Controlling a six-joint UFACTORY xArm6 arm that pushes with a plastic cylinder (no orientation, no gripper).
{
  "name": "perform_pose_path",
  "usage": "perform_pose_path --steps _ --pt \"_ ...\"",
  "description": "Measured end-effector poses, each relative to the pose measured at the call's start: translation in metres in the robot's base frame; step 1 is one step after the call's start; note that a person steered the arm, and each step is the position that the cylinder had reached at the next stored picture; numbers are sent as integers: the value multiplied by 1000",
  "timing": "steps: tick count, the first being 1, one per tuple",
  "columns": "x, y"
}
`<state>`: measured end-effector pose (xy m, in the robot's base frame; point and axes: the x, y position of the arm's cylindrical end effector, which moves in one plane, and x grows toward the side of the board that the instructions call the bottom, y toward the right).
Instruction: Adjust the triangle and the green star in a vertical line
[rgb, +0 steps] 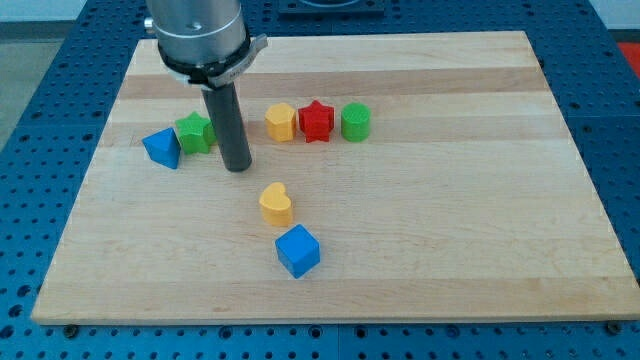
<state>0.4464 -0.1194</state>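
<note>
Beside my tip (238, 166), which has no pincer, the light, stiff green star (194, 132) touches the blue triangle (162, 148); push flat faces.

You see a pale wooden worktop (470, 200) with lengthwise grain, resting on a blue perforated base (60, 90) dotted with holes; light falls evenly, with soft shadows

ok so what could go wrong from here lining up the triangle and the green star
1. My tip sits just to the view's right of the green star, which looks to be touching the blue triangle. A leftward push would likely shove both together and keep them side by side.
2. The yellow block lies close to the tip on the view's right, so a wide swing round the star might knock it.
</note>
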Motion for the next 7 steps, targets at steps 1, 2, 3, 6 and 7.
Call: perform_pose_path --steps 1,2,3,6,7 --pt "7 -24" --pt "5 -57" --pt "-13 -83" --pt "-57 -93" --pt "-36 -90"
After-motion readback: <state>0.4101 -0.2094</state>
